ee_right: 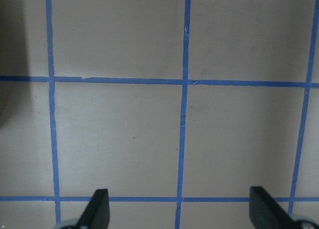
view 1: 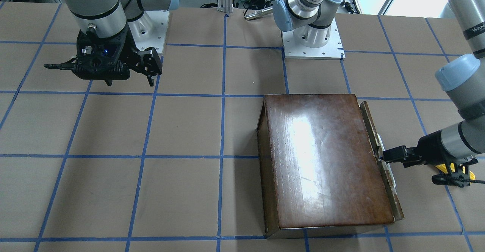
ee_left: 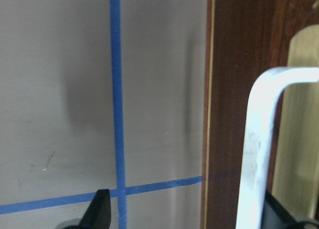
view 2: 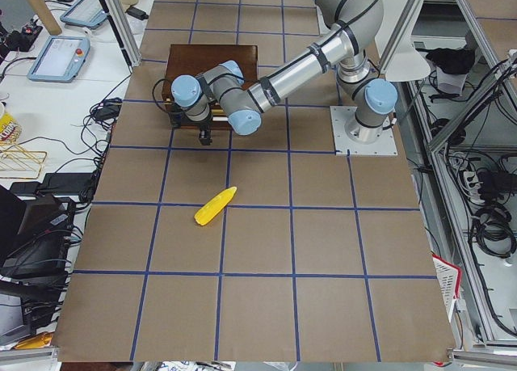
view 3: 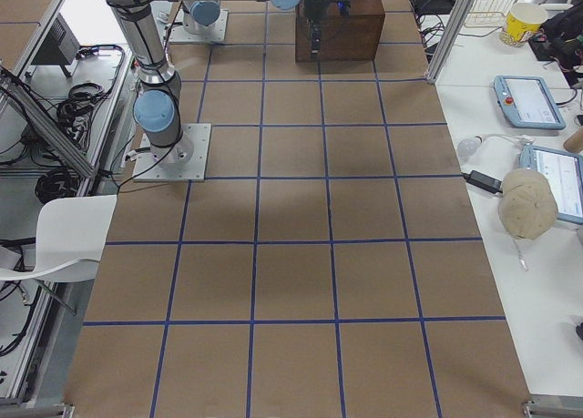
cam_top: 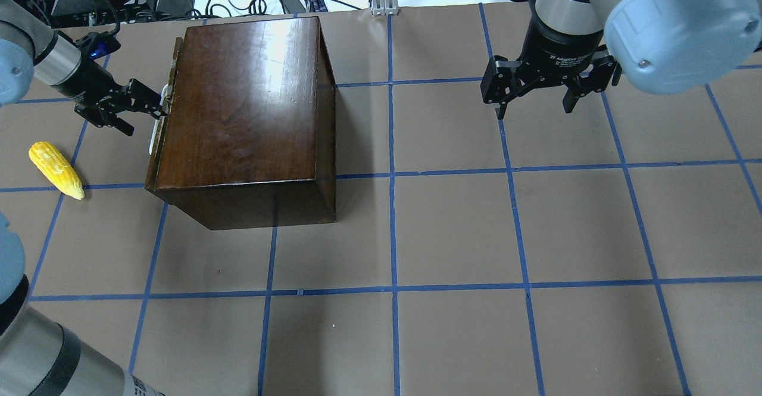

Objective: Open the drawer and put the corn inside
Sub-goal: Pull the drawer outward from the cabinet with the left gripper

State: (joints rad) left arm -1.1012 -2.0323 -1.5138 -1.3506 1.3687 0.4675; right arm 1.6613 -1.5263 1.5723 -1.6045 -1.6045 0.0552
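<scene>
Front-facing view: the glossy dark-brown box [view 1: 326, 157] sits right of centre. The drawer [view 1: 368, 117] shows only its front panel on the box's 3 o'clock face, with no pale tray wood, so I judge it shut or barely cracked. The left gripper [view 1: 392, 155] comes in from 3 o'clock to the white handle [view 1: 391, 174]. The corn [view 1: 441, 167] is mostly hidden behind that wrist. The right gripper [view 1: 100, 74] hangs at 10 o'clock, well apart from the box, spread wide and empty. Overhead view: the corn [cam_top: 56, 170] lies bare on the paper at 8 o'clock from the box, with its tapered end pointing to 5 o'clock. The left gripper [cam_top: 146, 116] is at the panel's 9 o'clock. Left side view: there is plenty of open table at 6 o'clock from the box, which gives the tray room to run out. Right side view: the box is far off at 12 o'clock, and nothing more can be read there. Left wrist view: the handle [ee_left: 259, 139] stands between the spread fingers [ee_left: 99, 211], close to the right-hand one, and is not yet pinched. Right wrist view: only taped paper lies below the open jaws. Judgement: the cob looks light, stiff and bumpy and is likely to roll, so take it across the thick middle. The handle is a thin bar, so pull straight toward 3 o'clock in the front view, since the glossy box may skid on the paper. The drawer's near corner could nudge the corn as it comes out.
</scene>
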